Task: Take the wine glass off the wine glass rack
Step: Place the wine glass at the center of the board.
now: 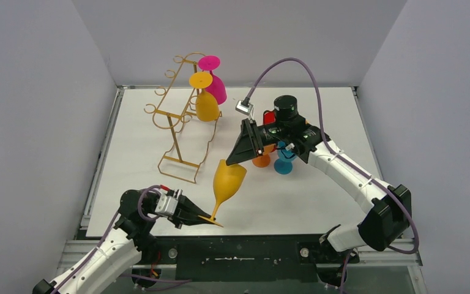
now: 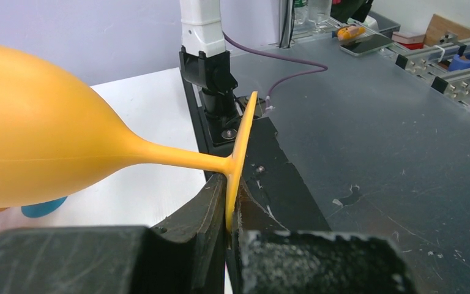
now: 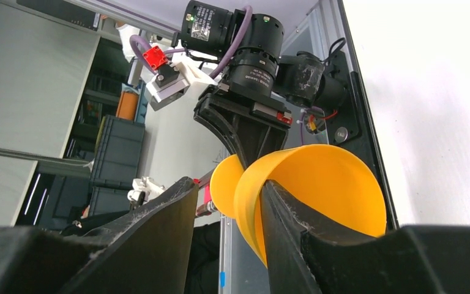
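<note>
From where I stand, the yellow-orange plastic wine glass point(image 1: 227, 180) is off the thin gold wire wine glass rack point(image 1: 180, 122). It hangs tilted in the air above the white surface point(image 1: 318, 196), just in front of the rack's looped base. Its bowl points toward the far side and its round foot toward the near edge. The left gripper point(image 1: 205, 217) has that foot. In the left wrist view its jaws are clenched on the edge of the thin disc, with stem and bowl reaching away to the left. The right gripper point(image 1: 232, 160) sits at the mouth of the bowl. The right wrist view shows its jaws parted and straddling the rim, one finger point(image 3: 284, 229) just inside the bowl and the other outside it, with a gap showing. On the rack's curled hook arms a magenta glass point(image 1: 215, 86) and a second yellow-orange glass point(image 1: 206, 105) hang foot up, side by side. Under the right arm an orange glass point(image 1: 261, 161) and a blue glass point(image 1: 283, 164) stand close together on the surface, both partly hidden.
</note>
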Action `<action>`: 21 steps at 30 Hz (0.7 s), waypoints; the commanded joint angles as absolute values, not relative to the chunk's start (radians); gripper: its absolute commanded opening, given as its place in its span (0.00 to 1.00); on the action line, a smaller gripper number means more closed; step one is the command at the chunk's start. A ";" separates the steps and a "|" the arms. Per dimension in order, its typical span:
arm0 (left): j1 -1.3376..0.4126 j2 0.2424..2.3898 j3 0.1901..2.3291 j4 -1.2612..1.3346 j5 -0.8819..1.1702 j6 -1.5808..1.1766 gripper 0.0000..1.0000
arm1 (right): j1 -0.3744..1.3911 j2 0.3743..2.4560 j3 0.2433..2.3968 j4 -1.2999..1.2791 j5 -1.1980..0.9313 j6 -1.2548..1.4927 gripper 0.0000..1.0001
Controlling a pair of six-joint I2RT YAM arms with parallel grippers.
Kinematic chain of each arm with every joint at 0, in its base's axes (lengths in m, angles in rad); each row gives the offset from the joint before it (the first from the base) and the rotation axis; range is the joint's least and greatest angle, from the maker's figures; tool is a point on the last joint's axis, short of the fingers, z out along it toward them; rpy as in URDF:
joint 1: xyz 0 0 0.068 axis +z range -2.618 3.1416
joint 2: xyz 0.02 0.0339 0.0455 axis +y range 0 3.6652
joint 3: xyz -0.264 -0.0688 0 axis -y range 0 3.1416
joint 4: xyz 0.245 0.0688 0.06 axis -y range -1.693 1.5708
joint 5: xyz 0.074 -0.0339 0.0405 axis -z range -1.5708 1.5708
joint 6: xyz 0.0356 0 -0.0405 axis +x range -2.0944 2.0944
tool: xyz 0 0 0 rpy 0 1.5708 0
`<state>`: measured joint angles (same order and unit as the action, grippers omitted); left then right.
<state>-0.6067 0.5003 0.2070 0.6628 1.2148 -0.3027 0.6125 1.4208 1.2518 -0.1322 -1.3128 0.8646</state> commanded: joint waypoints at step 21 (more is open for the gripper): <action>-0.511 0.541 0.203 0.721 1.298 -0.343 0.00 | 0.574 1.507 1.417 -0.475 -1.341 0.633 0.30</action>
<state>-0.5087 0.5278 0.2039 0.6746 1.2850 -0.3225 0.5747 1.5253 1.3933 -0.5591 -1.2919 0.5888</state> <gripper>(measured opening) 0.026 0.286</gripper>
